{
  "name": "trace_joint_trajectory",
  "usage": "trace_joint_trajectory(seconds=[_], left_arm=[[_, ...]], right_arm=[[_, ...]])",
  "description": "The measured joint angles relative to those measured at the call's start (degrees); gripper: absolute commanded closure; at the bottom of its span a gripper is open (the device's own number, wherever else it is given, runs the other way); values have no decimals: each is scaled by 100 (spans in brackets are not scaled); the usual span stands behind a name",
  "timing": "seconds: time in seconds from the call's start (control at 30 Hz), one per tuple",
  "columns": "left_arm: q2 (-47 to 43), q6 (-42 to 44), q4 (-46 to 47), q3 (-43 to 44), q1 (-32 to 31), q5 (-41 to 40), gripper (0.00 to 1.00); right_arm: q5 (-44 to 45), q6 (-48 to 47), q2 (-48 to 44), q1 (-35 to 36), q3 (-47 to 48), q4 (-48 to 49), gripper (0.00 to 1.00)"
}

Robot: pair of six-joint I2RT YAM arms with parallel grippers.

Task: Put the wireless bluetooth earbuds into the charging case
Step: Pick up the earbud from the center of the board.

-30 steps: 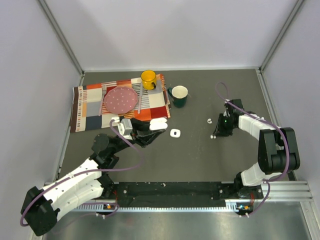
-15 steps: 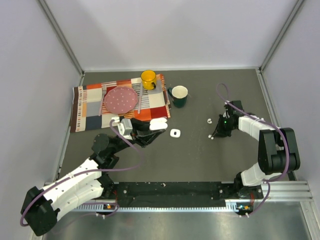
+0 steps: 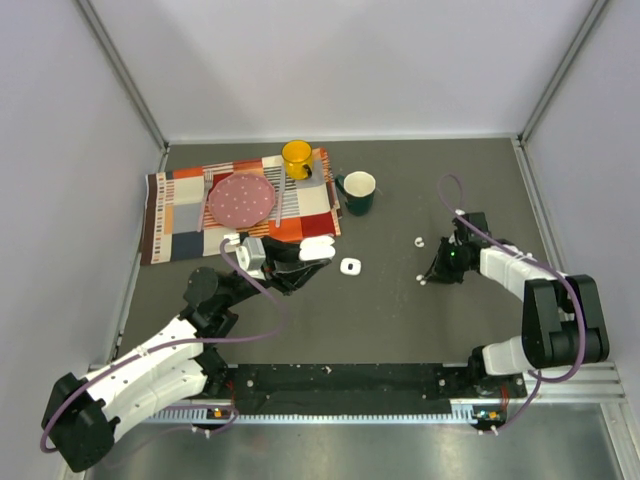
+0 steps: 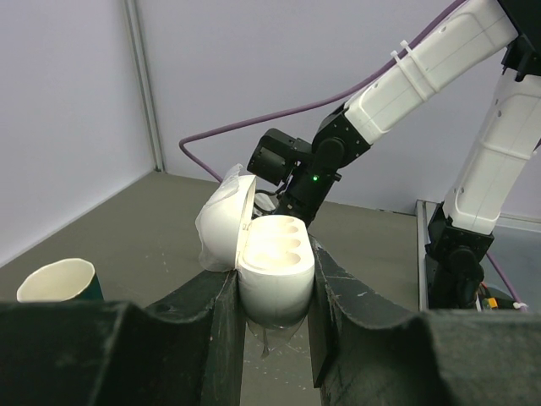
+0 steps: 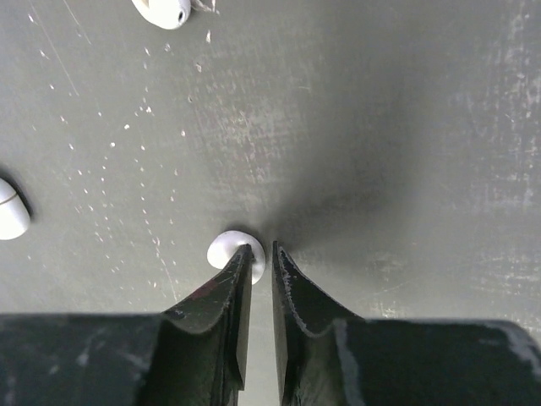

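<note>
The charging case (image 4: 270, 266) is white, and its lid (image 4: 224, 222) is swung open to the left, showing the wells. My left gripper (image 4: 272, 283) is shut on its lower half and holds it above the table (image 3: 318, 245). My right gripper (image 5: 260, 249) stands tip-down on the table at the right (image 3: 428, 276), its jaws closed to a thin slit. One white earbud (image 5: 226, 249) sits at the fingertips, mostly left of the left finger, with a sliver in the slit (image 3: 423, 279). A second earbud (image 3: 419, 241) lies loose farther back, at the top edge of the right wrist view (image 5: 8, 211).
A small white piece with a dark centre (image 3: 350, 266) lies between the arms (image 5: 161, 10). A dark green mug (image 3: 359, 190) stands behind it. At the back left, a checked cloth (image 3: 180, 215) carries a pink plate (image 3: 240, 200) and a yellow mug (image 3: 297, 158).
My right jaws have narrowed around the earbud. The right wrist has swung toward the near side, and the earbud has shifted a little with it. The left arm and case have not moved.
</note>
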Motion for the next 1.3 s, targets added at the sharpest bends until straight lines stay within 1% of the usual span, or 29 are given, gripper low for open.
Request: trace_joint_trajectory(seconds=[0.1, 0.27, 0.7, 0.9, 1.3], left_arm=[[4, -2, 0, 0, 0, 4, 100], [74, -15, 0, 0, 0, 7, 100], [101, -20, 4, 0, 0, 9, 100], [140, -22, 0, 0, 0, 11, 100], [136, -22, 0, 0, 0, 9, 100]], right_arm=[[26, 20, -22, 15, -33, 15, 79], [42, 13, -15, 15, -33, 42, 79], [98, 0, -11, 280, -68, 225, 83], [291, 28, -96, 481, -144, 341, 80], [765, 223, -275, 855, -308, 570, 80]])
